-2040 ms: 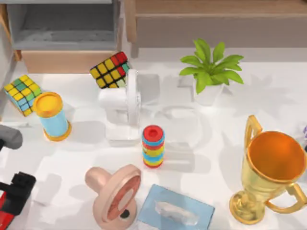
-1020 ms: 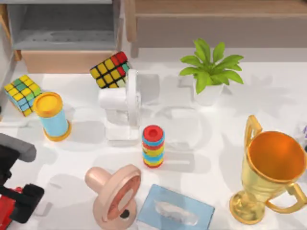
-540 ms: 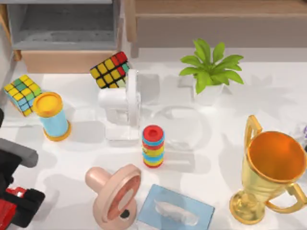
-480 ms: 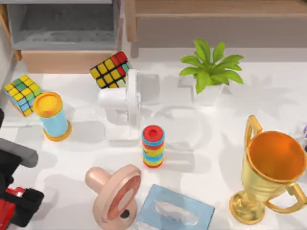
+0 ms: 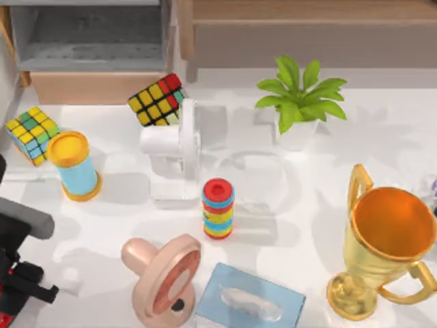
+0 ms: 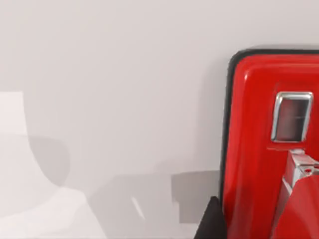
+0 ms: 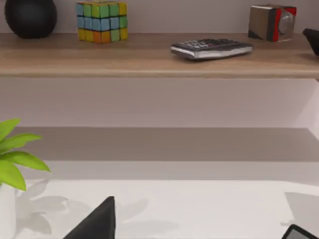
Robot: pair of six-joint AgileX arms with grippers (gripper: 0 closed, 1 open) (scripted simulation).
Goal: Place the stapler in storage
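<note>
The red stapler (image 6: 264, 149) lies on the white table at the front left corner. In the top view only a red sliver of the stapler (image 5: 3, 320) peeks out from under my arm. My left gripper (image 5: 27, 287) hangs low right over it, open, and one dark fingertip (image 6: 212, 224) stands beside the stapler's black-rimmed edge. The storage (image 5: 89, 37), a grey-walled compartment with a wooden front, sits at the back left with nothing in it. My right gripper (image 7: 199, 234) is parked and open, facing a wall shelf.
Between stapler and storage stand a blue can with a yellow lid (image 5: 75, 167) and two puzzle cubes (image 5: 31, 133) (image 5: 157, 99). A white stand (image 5: 174, 147), ring stack (image 5: 218, 208), pink object (image 5: 164, 273), tissue box (image 5: 249, 297), plant (image 5: 300, 102) and gold trophy (image 5: 386, 239) lie to the right.
My left gripper has dropped lower and toward the front left corner, covering most of the stapler's red. Everything else on the table stays put.
</note>
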